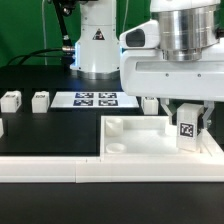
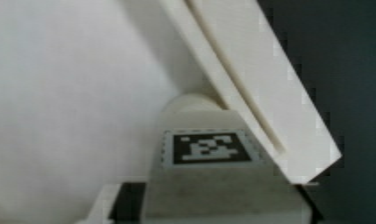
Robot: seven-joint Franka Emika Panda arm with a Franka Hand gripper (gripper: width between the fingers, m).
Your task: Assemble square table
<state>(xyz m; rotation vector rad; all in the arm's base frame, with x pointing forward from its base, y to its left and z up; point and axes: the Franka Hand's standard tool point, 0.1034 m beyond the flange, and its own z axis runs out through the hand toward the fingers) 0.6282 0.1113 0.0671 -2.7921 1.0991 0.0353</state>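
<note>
Marker board (image 1: 97, 99) (several tags) lies on the black table (image 1: 50, 125).

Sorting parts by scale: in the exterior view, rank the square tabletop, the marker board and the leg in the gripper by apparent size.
1. square tabletop
2. marker board
3. held leg, smallest despite being nearer the camera

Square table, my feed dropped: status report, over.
Claw shut on a tagged leg. Leg upright over the square top, exterior view's right. Other legs loose by the marker board. Nothing blocking.

Green backdrop (image 1: 30, 30) behind a black tabletop (image 1: 50, 125).
</note>
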